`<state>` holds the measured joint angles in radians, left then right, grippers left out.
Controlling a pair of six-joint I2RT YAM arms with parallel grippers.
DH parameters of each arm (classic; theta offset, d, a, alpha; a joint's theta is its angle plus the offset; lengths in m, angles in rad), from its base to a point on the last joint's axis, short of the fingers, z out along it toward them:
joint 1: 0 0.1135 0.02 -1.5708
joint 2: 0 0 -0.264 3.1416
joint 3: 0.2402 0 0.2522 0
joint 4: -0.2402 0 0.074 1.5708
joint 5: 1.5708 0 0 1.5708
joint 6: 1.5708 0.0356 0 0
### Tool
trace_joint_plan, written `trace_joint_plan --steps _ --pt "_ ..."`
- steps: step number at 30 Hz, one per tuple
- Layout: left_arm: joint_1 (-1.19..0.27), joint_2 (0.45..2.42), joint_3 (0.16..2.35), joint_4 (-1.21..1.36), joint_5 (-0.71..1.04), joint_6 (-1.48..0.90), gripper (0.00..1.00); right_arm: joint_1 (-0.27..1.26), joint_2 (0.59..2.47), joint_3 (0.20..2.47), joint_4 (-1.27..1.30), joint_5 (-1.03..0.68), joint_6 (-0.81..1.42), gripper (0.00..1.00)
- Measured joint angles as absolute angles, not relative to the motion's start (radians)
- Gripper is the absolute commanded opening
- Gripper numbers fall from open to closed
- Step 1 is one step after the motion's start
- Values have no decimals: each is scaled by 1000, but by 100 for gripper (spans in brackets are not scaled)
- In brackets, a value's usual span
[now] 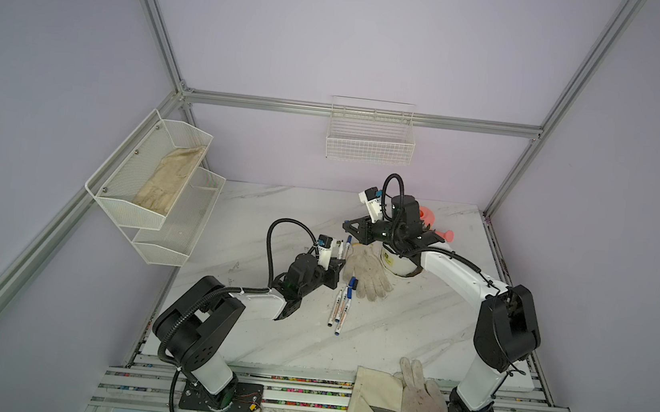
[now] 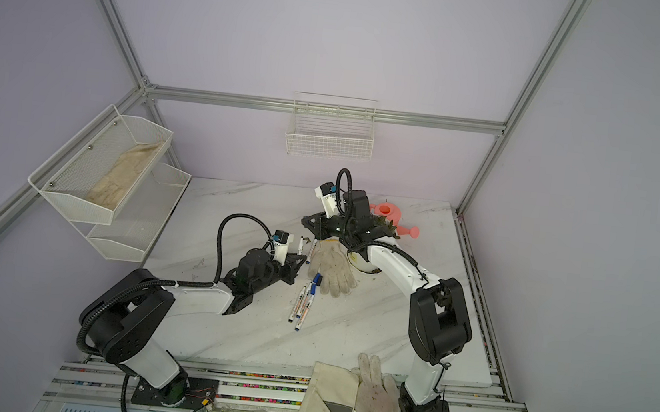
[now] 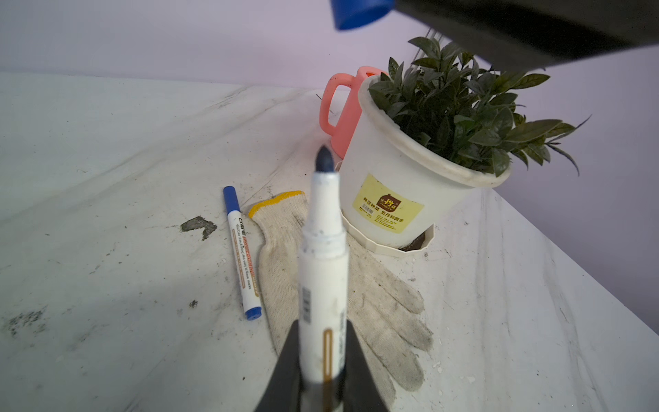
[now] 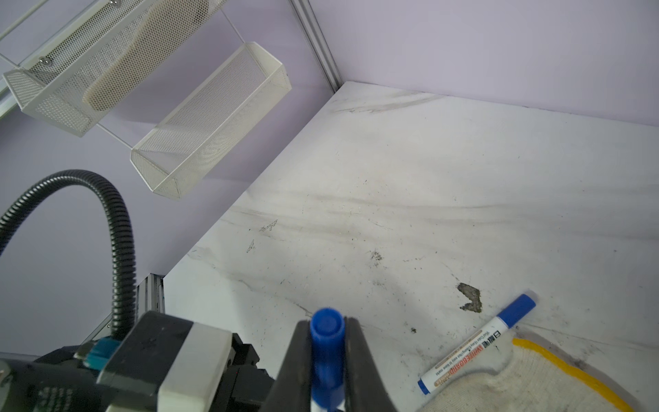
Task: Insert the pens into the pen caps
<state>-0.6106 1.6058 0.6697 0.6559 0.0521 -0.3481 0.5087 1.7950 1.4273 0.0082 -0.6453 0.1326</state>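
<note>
My left gripper (image 3: 322,328) is shut on the barrel of an uncapped white pen (image 3: 322,257), whose dark tip (image 3: 324,158) points up. In both top views this gripper (image 1: 339,264) (image 2: 301,259) hovers left of a knitted glove. My right gripper (image 4: 326,324) (image 1: 349,226) is shut on a blue pen cap (image 4: 326,342), raised above and beyond the held pen; the cap (image 3: 360,14) shows at the edge of the left wrist view. A capped pen (image 3: 242,253) (image 4: 478,344) lies beside the glove's cuff. Three more pens (image 1: 340,306) (image 2: 303,300) lie together on the table.
A white knitted glove (image 1: 369,276) lies mid-table. Behind it stand a white plant pot (image 3: 403,192) and a pink watering can (image 2: 388,211). Two more gloves (image 1: 404,398) hang over the front edge. Mesh shelves (image 1: 155,180) and a wire basket (image 1: 370,140) hang on the walls.
</note>
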Motion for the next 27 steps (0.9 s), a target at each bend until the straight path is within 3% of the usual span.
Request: trace_joint_plan --steps 27 --pt "-616 1614 677 675 48 -348 0 519 1827 1450 -75 -723 86 0"
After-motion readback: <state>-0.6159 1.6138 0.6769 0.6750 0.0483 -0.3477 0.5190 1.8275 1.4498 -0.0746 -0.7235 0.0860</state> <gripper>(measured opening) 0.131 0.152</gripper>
